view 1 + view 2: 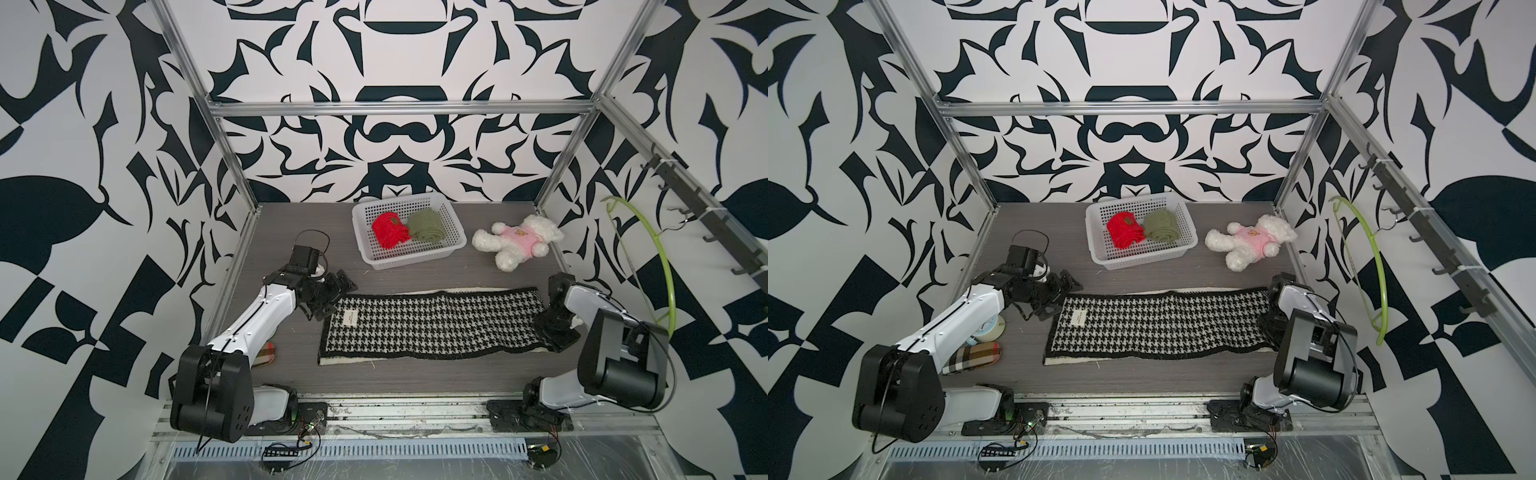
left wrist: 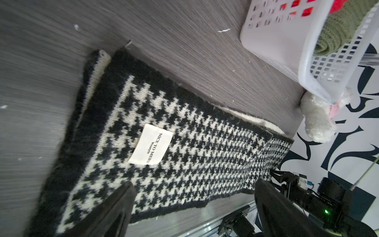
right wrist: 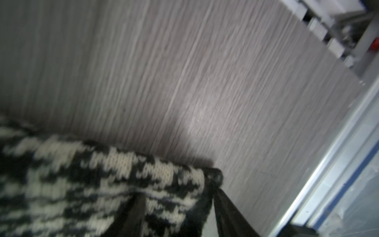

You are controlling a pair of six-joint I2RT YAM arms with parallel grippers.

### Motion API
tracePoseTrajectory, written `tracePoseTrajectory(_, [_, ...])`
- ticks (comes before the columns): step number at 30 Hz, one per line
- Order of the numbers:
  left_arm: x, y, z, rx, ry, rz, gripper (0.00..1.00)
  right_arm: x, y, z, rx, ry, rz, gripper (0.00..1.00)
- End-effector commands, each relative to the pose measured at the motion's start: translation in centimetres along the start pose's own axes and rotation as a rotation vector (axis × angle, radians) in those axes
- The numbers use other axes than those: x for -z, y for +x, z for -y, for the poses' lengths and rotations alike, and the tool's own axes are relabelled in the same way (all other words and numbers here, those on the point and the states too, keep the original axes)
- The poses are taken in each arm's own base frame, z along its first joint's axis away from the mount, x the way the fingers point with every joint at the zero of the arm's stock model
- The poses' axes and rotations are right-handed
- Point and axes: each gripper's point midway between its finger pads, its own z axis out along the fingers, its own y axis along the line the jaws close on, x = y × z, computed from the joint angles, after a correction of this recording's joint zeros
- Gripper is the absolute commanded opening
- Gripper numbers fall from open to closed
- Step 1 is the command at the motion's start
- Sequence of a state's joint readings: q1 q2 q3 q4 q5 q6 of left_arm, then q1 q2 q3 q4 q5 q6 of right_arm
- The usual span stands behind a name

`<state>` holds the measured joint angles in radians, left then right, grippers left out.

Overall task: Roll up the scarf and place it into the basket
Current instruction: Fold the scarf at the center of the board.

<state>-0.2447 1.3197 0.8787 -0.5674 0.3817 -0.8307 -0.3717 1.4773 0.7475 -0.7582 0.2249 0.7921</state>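
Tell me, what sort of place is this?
Probably a robot test bench, not a home: two robot arms fixed at the front, a bare metal frame with patterned walls, and practice props: a houndstooth scarf, a basket, a plush bear.

The gray counter (image 1: 415, 376) has a black-and-white scarf (image 1: 432, 324) lying flat in the middle of the frame. Above it sit a white basket (image 1: 417, 254) and, to the right, a fluffy bear (image 1: 519, 241). A checked pouch (image 1: 973, 357) lies lower left.

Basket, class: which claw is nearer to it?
Left. The left claw hovers open at the scarf's label end, a short way from the basket; the right claw is at the scarf's opposite end, farther away.
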Motion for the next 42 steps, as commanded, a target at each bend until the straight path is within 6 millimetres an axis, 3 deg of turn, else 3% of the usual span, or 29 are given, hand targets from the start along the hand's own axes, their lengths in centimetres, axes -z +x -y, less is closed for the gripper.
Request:
tracePoseTrajectory(1, [0.0, 0.4, 0.3, -0.002, -0.015, -0.018, 0.97, -1.9, 0.9, 0.3, -0.059, 0.026, -0.039, 0.37])
tracePoseTrajectory(4, [0.1, 0.6, 0.3, -0.007, -0.021, -0.02, 0.97, -1.6, 0.3, 0.9, -0.075, 0.049, -0.011, 0.25])
tracePoseTrajectory(8, [0.4, 0.7, 0.3, -0.013, -0.022, -0.01, 0.97, 1.7, -1.9, 2.4, -0.11, 0.04, 0.146, 0.0])
tracePoseTrajectory(14, [0.5, 0.7, 0.4, -0.016, -0.016, -0.003, 0.97, 8.1, -4.2, 3.5, -0.119, -0.064, 0.338, 0.0])
tracePoseTrajectory(18, [0.9, 0.3, 1.2, -0.034, -0.002, 0.004, 0.98, 13.0, -4.0, 0.6, -0.023, -0.286, 0.406, 0.0])
tracePoseTrajectory(21, [1.9, -0.7, 2.6, -0.07, 0.019, 0.036, 0.99, 16.9, -0.9, -4.1, 0.152, -0.468, 0.422, 0.0])
tracePoseTrajectory(24, [4.1, -2.8, 3.5, -0.088, 0.047, 0.089, 0.99, 20.8, 5.0, -9.6, 0.368, -0.662, 0.421, 0.0])
tracePoseTrajectory(27, [7.1, -5.4, 2.9, -0.029, 0.077, 0.165, 0.99, 24.2, 13.7, -14.6, 0.613, -0.86, 0.369, 0.0])
tracePoseTrajectory(30, [10.1, -7.1, 2.1, 0.014, 0.106, 0.243, 0.99, 27.5, 25.2, -17.8, 0.92, -0.976, 0.287, 0.0])
tracePoseTrajectory(32, [10.4, -7.0, 1.7, 0.003, 0.091, 0.245, 0.99, 29.2, 31.4, -18.4, 1.09, -1.011, 0.267, 0.16])
tracePoseTrajectory(33, [10.2, -6.6, 1.7, -0.003, 0.099, 0.224, 0.99, 29.6, 32.5, -18.1, 1.12, -1.005, 0.272, 0.22])
tracePoseTrajectory(34, [9.7, -6.1, 1.7, -0.002, 0.112, 0.194, 0.99, 30.0, 32.1, -17.8, 1.111, -0.994, 0.31, 0.36])
tracePoseTrajectory(36, [8.2, -4.8, 1.8, -0.013, 0.125, 0.143, 0.99, 30.0, 30.8, -17.2, 1.075, -1.004, 0.338, 0.51])
tracePoseTrajectory(37, [7.4, -4.1, 1.9, -0.023, 0.122, 0.124, 0.99, 30.2, 29.9, -16.9, 1.062, -1.02, 0.361, 0.7])
tracePoseTrajectory(38, [6.3, -3.1, 2.0, -0.036, 0.121, 0.093, 0.99, 30.3, 28.9, -16.7, 1.048, -1.023, 0.375, 0.77])
tracePoseTrajectory(42, [2.5, 0.8, 3.8, -0.121, 0.112, -0.011, 0.99, 28.2, 24.8, -16.4, 0.991, -0.914, 0.414, 0.78])
